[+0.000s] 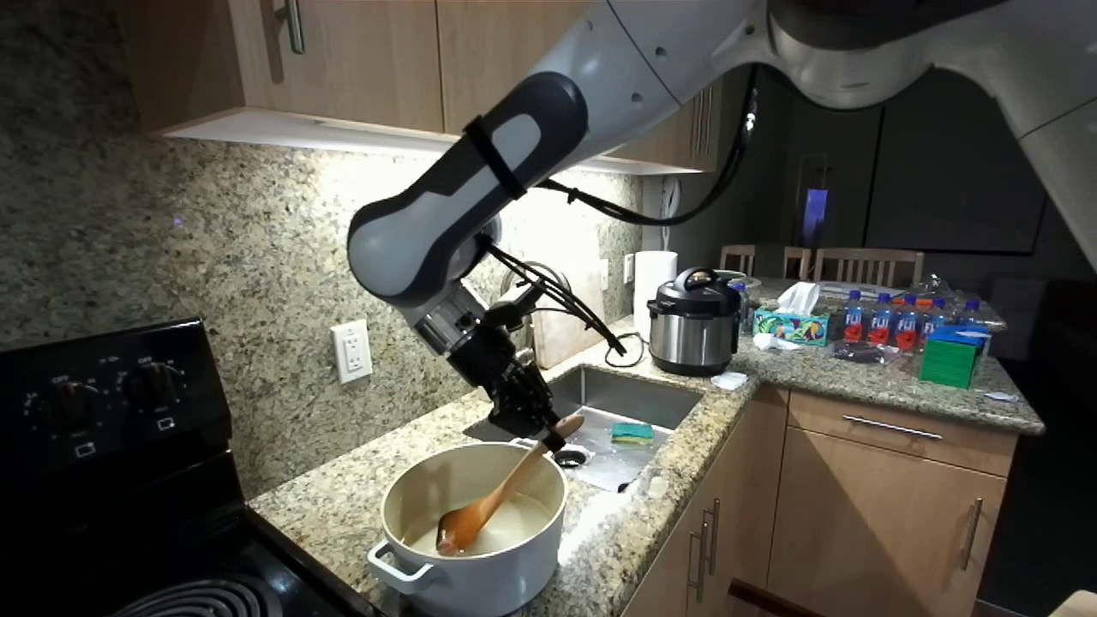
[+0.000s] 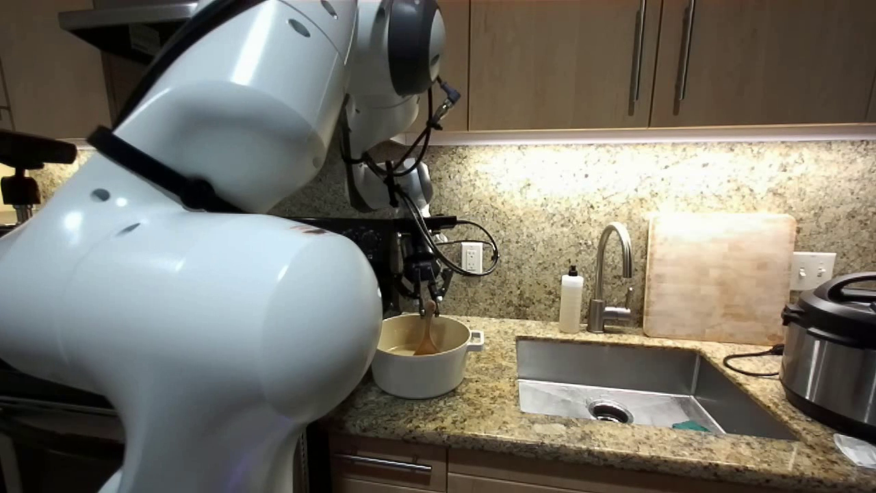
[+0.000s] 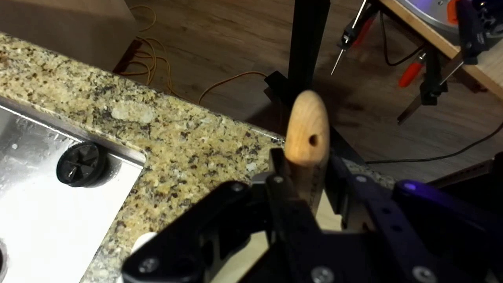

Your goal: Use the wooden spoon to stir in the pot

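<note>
The cream-white pot point(image 1: 506, 587) stands on the granite counter beside the stove, with some liquid visible inside it. Slanting down into it is the wooden spoon point(image 1: 476, 520), its orange-brown bowl low in the pot and its handle crossing above the rim. In an exterior view the spoon point(image 2: 427, 340) shows over the pot's far wall, above the pot's outer side point(image 2: 421, 376). My gripper point(image 1: 554, 439) is shut on the upper handle, just over the pot's sink-side rim. From the wrist view, the rounded handle end point(image 3: 308, 125) sticks out past the gripper point(image 3: 305, 167); the spoon's bowl is hidden there.
Directly beside the pot lies the steel sink point(image 2: 609, 373), holding a green sponge point(image 1: 632, 433). The black stove point(image 1: 171, 548) borders the pot's opposite side. A faucet point(image 2: 606, 281), soap bottle point(image 2: 571, 301) and steel-and-black cooker point(image 1: 695, 326) stand farther along the counter.
</note>
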